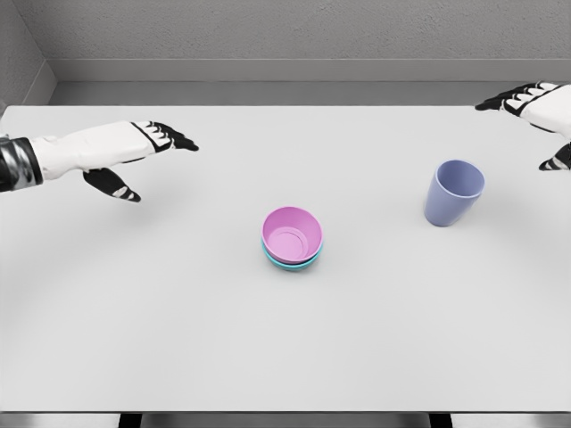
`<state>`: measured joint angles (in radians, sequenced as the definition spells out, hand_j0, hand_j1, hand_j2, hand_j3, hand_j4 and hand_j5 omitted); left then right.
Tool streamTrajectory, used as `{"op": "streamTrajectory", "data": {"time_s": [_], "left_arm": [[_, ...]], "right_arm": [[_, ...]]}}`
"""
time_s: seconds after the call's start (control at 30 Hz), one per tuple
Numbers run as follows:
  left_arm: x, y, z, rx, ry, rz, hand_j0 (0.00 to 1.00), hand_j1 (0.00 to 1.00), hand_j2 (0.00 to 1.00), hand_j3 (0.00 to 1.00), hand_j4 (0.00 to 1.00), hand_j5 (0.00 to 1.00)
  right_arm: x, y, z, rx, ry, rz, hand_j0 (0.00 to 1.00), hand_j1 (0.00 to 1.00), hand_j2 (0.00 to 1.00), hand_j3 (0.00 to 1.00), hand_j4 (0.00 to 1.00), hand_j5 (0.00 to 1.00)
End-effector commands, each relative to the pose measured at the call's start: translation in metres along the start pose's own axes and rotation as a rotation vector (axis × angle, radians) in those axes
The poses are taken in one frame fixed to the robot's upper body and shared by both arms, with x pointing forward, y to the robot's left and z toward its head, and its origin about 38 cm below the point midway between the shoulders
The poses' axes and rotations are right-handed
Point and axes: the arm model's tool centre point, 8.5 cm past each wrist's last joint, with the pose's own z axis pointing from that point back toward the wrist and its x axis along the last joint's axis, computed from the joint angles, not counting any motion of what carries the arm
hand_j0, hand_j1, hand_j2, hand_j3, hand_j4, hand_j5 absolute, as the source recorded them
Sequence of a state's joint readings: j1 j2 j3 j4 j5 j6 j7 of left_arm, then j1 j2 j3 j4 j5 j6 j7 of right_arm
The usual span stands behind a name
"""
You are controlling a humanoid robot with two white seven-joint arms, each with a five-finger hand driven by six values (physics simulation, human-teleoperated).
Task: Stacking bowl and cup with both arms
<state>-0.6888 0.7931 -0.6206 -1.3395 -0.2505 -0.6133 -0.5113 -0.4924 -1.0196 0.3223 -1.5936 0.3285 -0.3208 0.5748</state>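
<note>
Already pink plastic bowl (292, 235) nests in teal bowl (292, 262); lavender cup (453, 192) waits; left hand (134, 152), right hand (535, 111) open, empty.

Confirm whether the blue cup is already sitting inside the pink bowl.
No: the blue cup stands alone on the table, apart from and right of the pink bowl.

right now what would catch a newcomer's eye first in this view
The pink bowl nested in a teal bowl at mid-table stands out first. To its right a lavender cup stands upright, apart from the bowls. The left hand and right hand hover open near the table's far corners, holding nothing.
</note>
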Motion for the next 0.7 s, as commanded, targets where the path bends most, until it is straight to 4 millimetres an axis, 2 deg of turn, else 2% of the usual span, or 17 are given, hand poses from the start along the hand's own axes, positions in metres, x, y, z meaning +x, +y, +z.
{"op": "streamTrajectory", "data": {"time_s": [0.0, 0.33, 0.67], "left_arm": [[-0.001, 0.001, 0.001, 0.006, 0.002, 0.005, 1.00, 1.00, 1.00, 1.00, 1.00, 1.00], [-0.002, -0.001, 0.003, 0.001, 0.009, 0.004, 1.00, 1.00, 1.00, 1.00, 1.00, 1.00], [-0.005, 0.001, 0.010, 0.012, 0.025, 0.004, 1.00, 1.00, 1.00, 1.00, 1.00, 1.00]], "right_arm": [[-0.004, 0.025, -0.013, 0.058, 0.000, -0.050, 1.00, 1.00, 1.00, 1.00, 1.00, 1.00], [-0.004, 0.036, -0.022, 0.073, -0.005, -0.083, 1.00, 1.00, 1.00, 1.00, 1.00, 1.00], [0.003, 0.038, -0.028, 0.086, -0.027, -0.083, 1.00, 1.00, 1.00, 1.00, 1.00, 1.00]]}}
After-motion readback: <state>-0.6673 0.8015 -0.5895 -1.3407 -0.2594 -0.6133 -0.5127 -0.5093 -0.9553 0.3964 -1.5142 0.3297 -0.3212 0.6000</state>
